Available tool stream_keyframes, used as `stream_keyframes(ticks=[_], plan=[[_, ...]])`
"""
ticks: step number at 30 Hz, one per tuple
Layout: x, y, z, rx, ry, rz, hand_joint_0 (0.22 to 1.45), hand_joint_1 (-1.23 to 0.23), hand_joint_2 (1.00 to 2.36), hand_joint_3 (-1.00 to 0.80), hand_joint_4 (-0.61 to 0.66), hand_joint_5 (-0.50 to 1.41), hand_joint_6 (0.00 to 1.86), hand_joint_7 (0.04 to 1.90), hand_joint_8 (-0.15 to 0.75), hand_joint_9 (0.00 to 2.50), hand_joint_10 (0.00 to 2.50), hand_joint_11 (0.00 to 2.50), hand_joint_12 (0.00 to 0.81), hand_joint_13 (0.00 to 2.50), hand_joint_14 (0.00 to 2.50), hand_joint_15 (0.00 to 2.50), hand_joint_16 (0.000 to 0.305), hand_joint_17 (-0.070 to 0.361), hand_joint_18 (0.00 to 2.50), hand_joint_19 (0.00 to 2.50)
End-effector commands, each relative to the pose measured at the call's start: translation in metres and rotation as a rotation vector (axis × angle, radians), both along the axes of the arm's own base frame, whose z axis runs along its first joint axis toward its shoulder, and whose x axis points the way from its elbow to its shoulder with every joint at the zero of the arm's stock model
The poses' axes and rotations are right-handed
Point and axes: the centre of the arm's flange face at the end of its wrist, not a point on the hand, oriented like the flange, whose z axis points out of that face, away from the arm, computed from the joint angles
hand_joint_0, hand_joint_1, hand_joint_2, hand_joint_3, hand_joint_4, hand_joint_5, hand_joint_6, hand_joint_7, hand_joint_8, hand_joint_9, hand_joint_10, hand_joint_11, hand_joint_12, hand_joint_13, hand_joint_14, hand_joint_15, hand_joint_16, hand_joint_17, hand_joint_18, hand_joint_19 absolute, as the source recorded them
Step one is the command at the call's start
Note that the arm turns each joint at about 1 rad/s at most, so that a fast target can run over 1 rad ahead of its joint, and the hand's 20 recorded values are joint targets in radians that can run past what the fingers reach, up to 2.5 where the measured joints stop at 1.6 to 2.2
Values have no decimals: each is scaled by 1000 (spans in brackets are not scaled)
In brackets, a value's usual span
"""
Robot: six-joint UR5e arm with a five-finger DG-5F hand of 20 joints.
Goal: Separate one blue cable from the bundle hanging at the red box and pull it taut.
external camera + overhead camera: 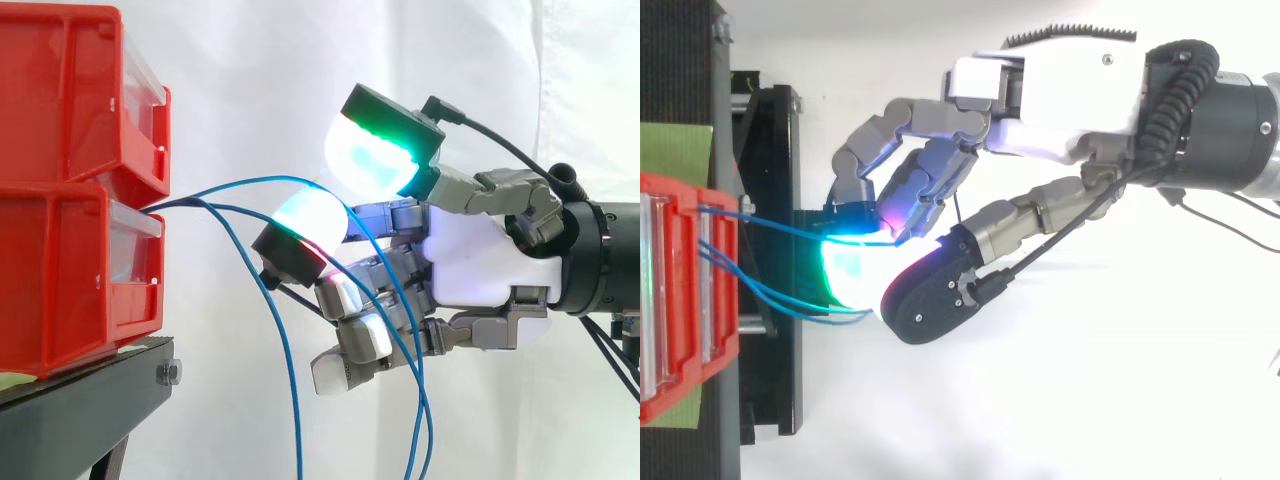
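Several thin blue cables come out between the upper red bin [60, 100] and the lower red bin [60, 290] at the left. One blue cable [240, 183] arcs up and to the right, lies over a cyan-glowing fingertip [310, 222] and passes under the green-glowing thumb pad [375, 155]. My hand [480, 260] reaches in from the right with its fingers curled and pinches this cable, which then drops in front of the lower fingers. The other blue cables [290, 380] hang slack below. From above, the hand [1060, 90] sits just right of the bins [670, 290], with the cable [780, 226] running into the glow.
The bins rest on a black stand [80, 400] whose edge juts out below them, with a bolt at its corner. A green strip [675, 150] lies on the stand top. A white curtain hangs behind, with free room to the right and below the hand.
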Motion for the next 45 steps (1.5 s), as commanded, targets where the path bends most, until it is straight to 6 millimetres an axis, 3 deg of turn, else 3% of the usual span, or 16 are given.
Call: stream_keyframes(ticks=[1,4,7,12,20,23,28,36,41,45], plan=[[0,0,-1,1,1,-2,623,-631,1000,-500,85,-222,897,931,267,927,23,806,362,936,26,754,48,107,539,536],[-1,-5,-2,1,4,-8,572,-601,1000,-500,90,-223,894,912,269,933,23,823,363,987,26,785,49,110,542,543],[-1,-7,-2,11,9,-10,530,-570,1000,-500,109,-225,889,908,283,966,22,905,351,1196,25,1036,53,120,591,570],[-2,-11,-3,31,12,-19,502,-567,1000,-500,125,-232,887,894,293,982,23,1003,355,1219,23,1124,56,125,612,560],[-2,-12,-3,33,14,-22,507,-578,1000,-500,125,-237,884,879,288,942,23,1085,353,1190,22,1152,56,125,606,561],[-2,-12,-3,33,14,-22,531,-597,1000,-500,118,-238,880,891,272,983,14,1289,353,1153,21,1158,54,122,593,572],[-7,-13,-12,33,30,-19,569,-649,1000,-500,107,-240,878,899,262,940,14,1315,369,993,25,1016,52,117,554,564],[-6,-14,-12,38,24,-23,591,-663,1000,-500,97,-240,881,903,272,857,12,1342,370,957,26,986,51,116,541,557],[-6,-16,-12,38,24,-25,582,-609,1000,-500,103,-236,884,895,281,887,11,1360,373,957,26,984,51,116,541,557],[-7,-18,-13,38,27,-27,580,-472,1000,-500,71,-222,883,912,278,934,10,1343,371,983,25,980,50,113,556,571]])
